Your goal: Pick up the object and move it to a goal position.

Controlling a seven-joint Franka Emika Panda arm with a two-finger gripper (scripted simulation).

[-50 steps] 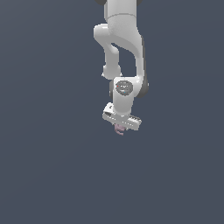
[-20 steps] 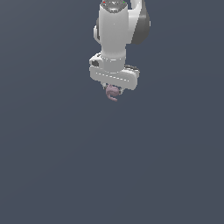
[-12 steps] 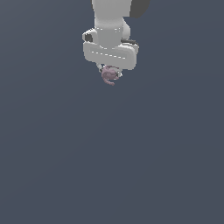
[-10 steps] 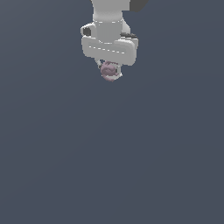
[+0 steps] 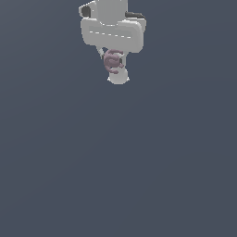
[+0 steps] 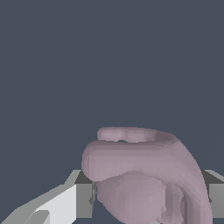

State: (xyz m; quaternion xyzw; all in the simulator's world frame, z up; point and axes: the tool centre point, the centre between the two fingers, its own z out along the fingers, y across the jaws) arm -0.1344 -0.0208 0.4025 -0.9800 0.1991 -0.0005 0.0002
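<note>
The object is a small mauve-pink lump with curled loops, held just under the white hand near the top of the exterior view. My gripper is shut on it, the fingers largely hidden behind it. A pale round blob shows directly below the object; I cannot tell what it is. In the wrist view the object fills the lower middle of the picture, clamped between two grey fingers, one on each side.
Only a flat, plain dark blue-grey background surrounds the arm in both views. The arm above the white hand body is cut off by the upper edge of the exterior view.
The arm has carried the object upward in the exterior view, from mid-frame to near the upper edge, and slightly to that view's left. The grip on the object has held throughout.
</note>
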